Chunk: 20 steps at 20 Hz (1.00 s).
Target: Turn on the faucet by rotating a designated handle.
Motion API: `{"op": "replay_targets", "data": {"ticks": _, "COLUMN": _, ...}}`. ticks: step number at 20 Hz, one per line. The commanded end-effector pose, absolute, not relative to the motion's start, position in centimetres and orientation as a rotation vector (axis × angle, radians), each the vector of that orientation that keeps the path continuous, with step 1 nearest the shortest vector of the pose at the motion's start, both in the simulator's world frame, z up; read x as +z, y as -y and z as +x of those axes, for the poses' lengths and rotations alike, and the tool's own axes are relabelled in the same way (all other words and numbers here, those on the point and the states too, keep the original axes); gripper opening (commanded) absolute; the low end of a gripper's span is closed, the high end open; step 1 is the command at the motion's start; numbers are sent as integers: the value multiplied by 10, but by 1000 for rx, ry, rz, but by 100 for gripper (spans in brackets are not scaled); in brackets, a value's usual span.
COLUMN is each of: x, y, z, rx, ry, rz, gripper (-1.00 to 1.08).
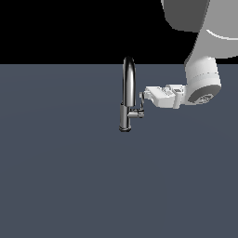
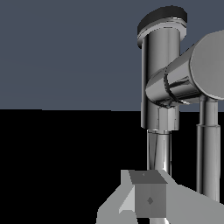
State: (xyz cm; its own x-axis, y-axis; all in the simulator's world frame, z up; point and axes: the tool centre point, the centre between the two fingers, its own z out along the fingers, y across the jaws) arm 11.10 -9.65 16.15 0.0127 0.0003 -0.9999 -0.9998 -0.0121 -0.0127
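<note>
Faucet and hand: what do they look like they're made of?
Faucet: looks like polished chrome-like metal, with bright and dark streaks along the spout and base. Handle: same shiny finish. Hand: matte white, plastic or painted metal by look; flat shading, no reflections.

Surface: a flat, plain slate-grey floor (image 1: pixel 69 186) filled the exterior view from the near edge to a straight far edge, with black beyond.
Markings: none could be made out; the tone was uniform.
Standing on it: the faucet (image 1: pixel 126 100), upright on its cylindrical base, well short of the far edge and about midway between the exterior view's left and right.
Contact: the base met the floor directly.
</note>
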Motion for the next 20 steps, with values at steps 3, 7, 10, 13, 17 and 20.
{"op": "replay_targets", "data": {"ticks": 3, "x": 162, "y": 97, "z": 104, "rx": 1208, "ry": -1194, "rz": -1224, "gripper": -100}}
{"op": "replay_targets", "data": {"ticks": 7, "x": 163, "y": 97, "z": 97, "rx": 1208, "ry": -1194, "rz": -1224, "gripper": -100}}
{"op": "replay_targets", "data": {"ticks": 10, "x": 164, "y": 97, "z": 91, "rx": 1208, "ry": -1194, "rz": -1224, "gripper": -100}}
{"op": "replay_targets", "data": {"ticks": 13, "x": 165, "y": 97, "z": 85, "rx": 1208, "ry": -1194, "rz": -1224, "gripper": -100}}
{"op": "replay_targets", "data": {"ticks": 17, "x": 165, "y": 97, "z": 77, "rx": 1208, "ry": -1194, "rz": -1224, "gripper": -100}}
{"op": "replay_targets", "data": {"ticks": 20, "x": 166, "y": 97, "z": 70, "rx": 1208, "ry": -1194, "rz": -1224, "gripper": -100}}
